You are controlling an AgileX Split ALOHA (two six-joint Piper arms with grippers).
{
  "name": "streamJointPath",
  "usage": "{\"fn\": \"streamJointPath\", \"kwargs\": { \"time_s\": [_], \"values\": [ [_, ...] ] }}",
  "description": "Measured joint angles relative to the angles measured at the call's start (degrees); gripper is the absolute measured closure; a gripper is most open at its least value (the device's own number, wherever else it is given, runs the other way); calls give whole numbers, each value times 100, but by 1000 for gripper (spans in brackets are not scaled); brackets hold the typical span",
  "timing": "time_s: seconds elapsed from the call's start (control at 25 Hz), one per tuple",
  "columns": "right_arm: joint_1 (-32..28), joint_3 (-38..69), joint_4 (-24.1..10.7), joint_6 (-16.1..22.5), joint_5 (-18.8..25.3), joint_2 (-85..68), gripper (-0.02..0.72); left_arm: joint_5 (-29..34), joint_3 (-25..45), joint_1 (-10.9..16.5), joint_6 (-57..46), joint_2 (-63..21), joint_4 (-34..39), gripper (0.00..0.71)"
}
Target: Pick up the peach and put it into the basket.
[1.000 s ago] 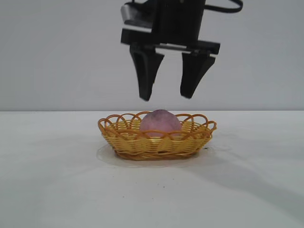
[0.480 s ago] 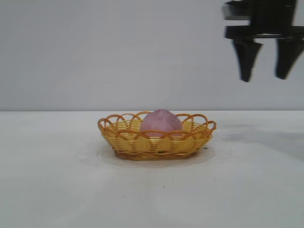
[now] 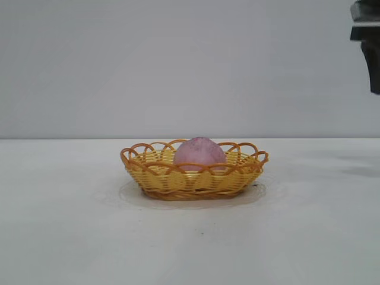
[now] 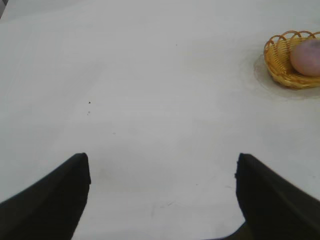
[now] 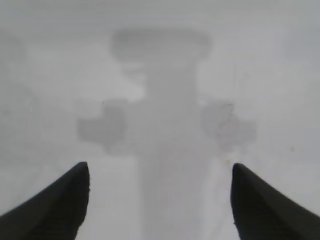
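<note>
The pinkish-purple peach (image 3: 200, 153) lies inside the yellow wicker basket (image 3: 155, 175) with the orange looped rim, in the middle of the white table. Both also show in the left wrist view, the peach (image 4: 306, 58) in the basket (image 4: 278, 64) far off to one side. My right gripper (image 5: 160, 172) is open and empty over bare table; in the exterior view only one black finger (image 3: 373, 53) shows at the right edge, high above the table. My left gripper (image 4: 162, 165) is open and empty over bare table, away from the basket.
The white table (image 3: 71, 225) spreads flat around the basket, with a plain grey wall (image 3: 119, 65) behind. The right arm's shadow (image 5: 160, 120) falls on the table below it.
My right gripper, open and empty, has moved from above the basket to the right and is almost out of the exterior view. The peach stays in the basket.
</note>
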Motion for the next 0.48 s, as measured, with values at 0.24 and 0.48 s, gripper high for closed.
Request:
{"fn": "streamJointPath", "kwargs": {
  "time_s": [0.24, 0.48],
  "values": [
    [24, 0, 23, 43, 306, -1040, 158, 0, 0, 0, 0, 0, 0, 133],
    [27, 79, 70, 204, 358, -2237, 158, 0, 0, 0, 0, 0, 0, 133]
  ]
}}
